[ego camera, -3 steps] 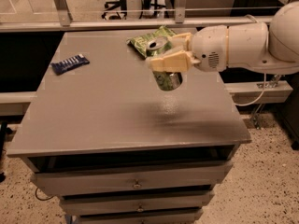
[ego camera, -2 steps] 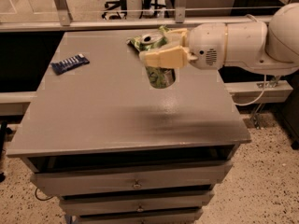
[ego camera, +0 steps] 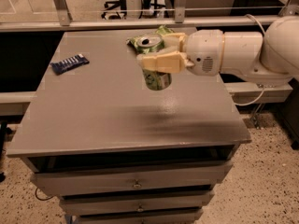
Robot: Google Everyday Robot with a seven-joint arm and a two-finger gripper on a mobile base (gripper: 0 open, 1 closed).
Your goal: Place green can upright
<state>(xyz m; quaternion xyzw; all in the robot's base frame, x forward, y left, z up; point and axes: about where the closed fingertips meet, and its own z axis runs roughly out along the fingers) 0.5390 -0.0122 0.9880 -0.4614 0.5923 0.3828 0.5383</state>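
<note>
Gripped the green can (ego camera: 158,80) upright, silver top up, in the gripper (ego camera: 148,55) at upper middle of frame, over the grey table (ego camera: 117,120). Showed a blue packet (ego camera: 69,63) at upper left, a green bag (ego camera: 163,31) just behind the can

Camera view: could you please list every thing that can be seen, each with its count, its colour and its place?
green can: one, green with a silver top, held in the claw over the far middle of the table
snack bag: one, green, on the table behind the can, mostly hidden
packet: one, blue, lying flat at the far left of the table
table: one, grey, in the centre of the view
drawers: three in view, grey, below the table top
arm: one, white, reaching in from the right
claw: one, cream, shut on the green can
</note>
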